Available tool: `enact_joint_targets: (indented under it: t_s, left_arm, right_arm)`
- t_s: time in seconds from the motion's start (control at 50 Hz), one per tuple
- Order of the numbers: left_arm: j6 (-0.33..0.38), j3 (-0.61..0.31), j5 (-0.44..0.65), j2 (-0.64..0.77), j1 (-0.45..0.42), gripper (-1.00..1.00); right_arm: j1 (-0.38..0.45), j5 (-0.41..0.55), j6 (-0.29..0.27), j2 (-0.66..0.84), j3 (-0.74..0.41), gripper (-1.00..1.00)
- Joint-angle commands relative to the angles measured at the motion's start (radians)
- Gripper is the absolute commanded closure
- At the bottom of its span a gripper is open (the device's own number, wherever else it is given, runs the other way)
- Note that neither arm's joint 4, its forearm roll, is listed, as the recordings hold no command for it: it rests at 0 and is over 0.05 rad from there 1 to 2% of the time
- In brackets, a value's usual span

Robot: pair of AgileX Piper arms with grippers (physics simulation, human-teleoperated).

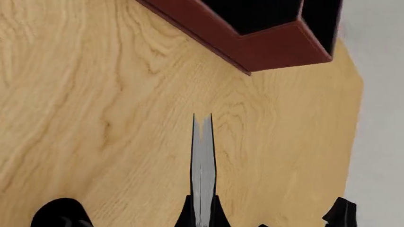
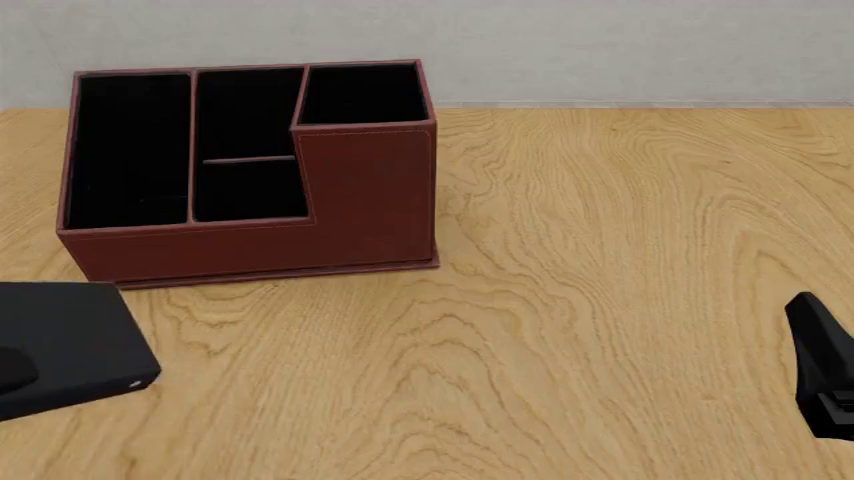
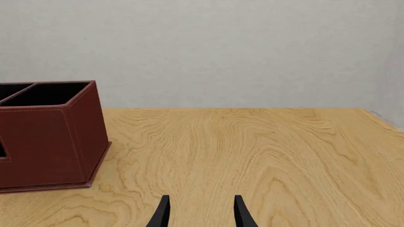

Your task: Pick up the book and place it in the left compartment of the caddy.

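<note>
The book [image 1: 202, 161] shows edge-on in the left wrist view, with thin black covers around a grey-white page edge. My left gripper [image 1: 202, 215] is shut on its near end and holds it above the wooden table, short of a corner of the reddish-brown caddy [image 1: 277, 45]. From the front the caddy [image 2: 367, 190] stands at the back left, and its long left compartment [image 2: 130, 150] is black inside with nothing showing in it. The book's black cover shows at the left edge there. My right gripper [image 3: 202, 213] is open over bare wood, right of the caddy [image 3: 44, 142].
A grey wall [image 2: 601, 45] runs behind the table. The right arm [image 2: 825, 368] sits at the front right edge of the view. The table's edge [image 1: 356, 142] lies well away from the held book. Bare wood [image 2: 601, 250] stretches right of the caddy.
</note>
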Motion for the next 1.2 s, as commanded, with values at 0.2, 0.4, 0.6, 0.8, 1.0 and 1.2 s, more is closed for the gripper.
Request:
enact_joint_targets:
  t_s: [0.2, 0.4, 0.6, 0.8, 1.0, 1.2]
  left_arm:
    - [0.419, -0.339, 0.020, 0.173, 0.310, 1.00]
    - [0.637, -0.499, 0.021, 0.327, 0.440, 1.00]
    - [0.862, -0.635, 0.021, 0.491, 0.554, 1.00]
    - [1.014, -0.669, 0.022, 0.608, 0.604, 1.00]
    - [1.158, -0.653, 0.022, 0.669, 0.650, 1.00]
    - [1.205, -0.643, 0.022, 0.702, 0.613, 1.00]
  right_arm:
    - [0.000, 0.002, 0.000, -0.004, 0.002, -1.00]
    - [0.000, 0.002, 0.000, -0.004, 0.002, -1.00]
    - [0.000, 0.002, 0.000, -0.004, 0.002, -1.00]
    - [0.000, 0.002, 0.000, -0.004, 0.002, -1.00]
    - [0.000, 0.002, 0.000, -0.004, 0.002, -1.00]
    - [0.000, 0.002, 0.000, -0.004, 0.002, -1.00]
